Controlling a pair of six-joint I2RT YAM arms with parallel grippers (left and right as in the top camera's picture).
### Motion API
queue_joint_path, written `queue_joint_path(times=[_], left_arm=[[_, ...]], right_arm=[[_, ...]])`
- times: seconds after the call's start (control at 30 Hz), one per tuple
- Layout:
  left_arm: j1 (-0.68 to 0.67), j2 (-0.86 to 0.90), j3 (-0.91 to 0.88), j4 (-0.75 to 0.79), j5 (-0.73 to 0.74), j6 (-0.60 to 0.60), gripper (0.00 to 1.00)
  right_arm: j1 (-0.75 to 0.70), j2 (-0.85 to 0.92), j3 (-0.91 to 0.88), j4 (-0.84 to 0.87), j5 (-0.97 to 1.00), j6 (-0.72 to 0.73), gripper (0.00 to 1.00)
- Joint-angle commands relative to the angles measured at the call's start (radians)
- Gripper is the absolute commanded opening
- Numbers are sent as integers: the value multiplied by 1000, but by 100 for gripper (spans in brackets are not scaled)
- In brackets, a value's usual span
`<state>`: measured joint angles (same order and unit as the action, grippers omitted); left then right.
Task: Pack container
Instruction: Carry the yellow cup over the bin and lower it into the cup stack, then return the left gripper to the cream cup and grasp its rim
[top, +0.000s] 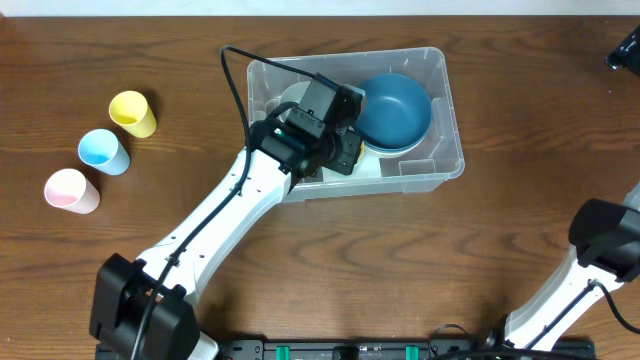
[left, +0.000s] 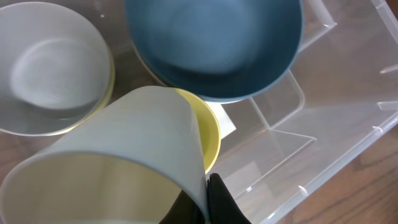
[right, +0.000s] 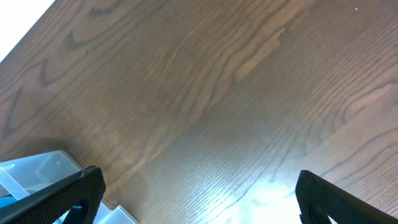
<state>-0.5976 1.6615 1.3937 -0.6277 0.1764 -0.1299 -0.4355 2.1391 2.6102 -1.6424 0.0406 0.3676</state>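
Observation:
The clear container (top: 447, 112) stands at the back middle of the table. It holds a blue bowl (top: 395, 110) and a pale grey bowl (top: 288, 100), partly hidden by my left arm. My left gripper (top: 340, 152) is inside the container, shut on the rim of a pale grey-green cup (left: 124, 143). In the left wrist view the fingers (left: 208, 200) pinch the cup wall, with a yellow cup (left: 210, 134) just behind it, the blue bowl (left: 214, 46) and the grey bowl (left: 53, 68) beyond. My right gripper (right: 199, 193) is open and empty over bare table, right of the container corner (right: 37, 165).
Three loose cups stand on the table at the left: yellow (top: 132, 113), blue (top: 103, 151) and pink (top: 71, 190). The right arm's elbow (top: 605, 240) is at the right edge. The container's near right part (left: 323, 124) holds nothing.

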Motion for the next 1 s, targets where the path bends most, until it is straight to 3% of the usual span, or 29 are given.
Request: queue_joint_path(times=[0.0, 0.07, 0.23, 0.43, 0.63, 0.8, 0.97], left_arm=[[-21, -3, 16, -3, -12, 10, 6], [-29, -3, 16, -3, -11, 11, 7], [-34, -3, 16, -3, -12, 11, 35], [-34, -3, 16, -3, -16, 22, 36], [5, -34, 32, -28, -198, 21, 36], [159, -121, 94, -95, -212, 21, 37], [407, -201, 127, -157, -219, 21, 40]], right_arm=[[-4, -1, 6, -3, 4, 13, 99], [-4, -1, 6, -3, 4, 13, 99], [-4, -1, 6, -3, 4, 13, 99], [-4, -1, 6, -3, 4, 13, 99], [-4, -1, 6, -3, 4, 13, 99], [-4, -1, 6, -3, 4, 13, 99], [-4, -1, 6, -3, 4, 13, 99]])
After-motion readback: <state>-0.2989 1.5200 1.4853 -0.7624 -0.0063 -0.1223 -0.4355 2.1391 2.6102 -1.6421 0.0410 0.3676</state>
